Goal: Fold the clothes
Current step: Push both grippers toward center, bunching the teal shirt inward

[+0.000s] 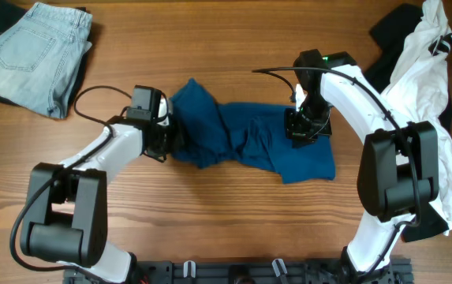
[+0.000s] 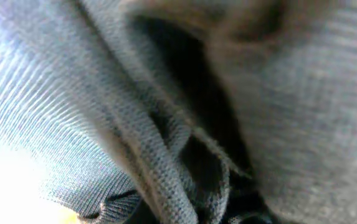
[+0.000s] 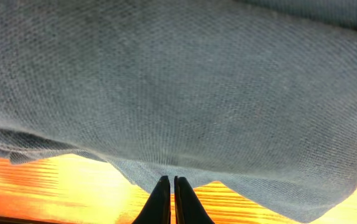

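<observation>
From overhead, the shirt (image 1: pixel 241 138) lies bunched mid-table (image 1: pixel 233 221), your left gripper (image 1: pixel 169 136) at its left end and your right gripper (image 1: pixel 300 130) over its right part. Your left wrist view shows only shirt (image 2: pixel 166 124) folds; the jaws are closed in them. Your right wrist view shows the right gripper (image 3: pixel 169 186) shut and empty above the shirt (image 3: pixel 178 93) edge.

Both arms are reached inward, elbows bent. The left gripper (image 1: pixel 168 136) is held low with jaws drawn together, its fingers hidden from view. The right gripper (image 3: pixel 169 186) is pointed down, shut and empty above the shirt's (image 1: pixel 241 138) edge.
</observation>
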Tool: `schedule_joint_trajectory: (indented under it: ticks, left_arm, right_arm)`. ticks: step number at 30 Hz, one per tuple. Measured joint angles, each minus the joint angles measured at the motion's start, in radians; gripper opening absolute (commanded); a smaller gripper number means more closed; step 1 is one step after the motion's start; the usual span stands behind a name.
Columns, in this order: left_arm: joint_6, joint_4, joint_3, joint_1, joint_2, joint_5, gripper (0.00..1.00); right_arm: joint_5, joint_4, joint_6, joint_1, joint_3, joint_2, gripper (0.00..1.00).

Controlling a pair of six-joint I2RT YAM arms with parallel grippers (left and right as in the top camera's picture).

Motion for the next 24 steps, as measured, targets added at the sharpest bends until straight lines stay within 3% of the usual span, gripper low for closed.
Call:
schedule_joint_trajectory:
  ticks: [12,24]
  left_arm:
    - [0.002,-0.148,0.012,0.142,-0.008,0.011,0.04]
    - [0.003,-0.180,0.016,0.153,-0.010,0.008,0.04]
  right_arm:
    - [-0.002,-0.009,-0.023,0.000,0.000,0.000,0.04]
    - [-0.134,0.108,-0.149,0.000,0.000,0.006,0.04]
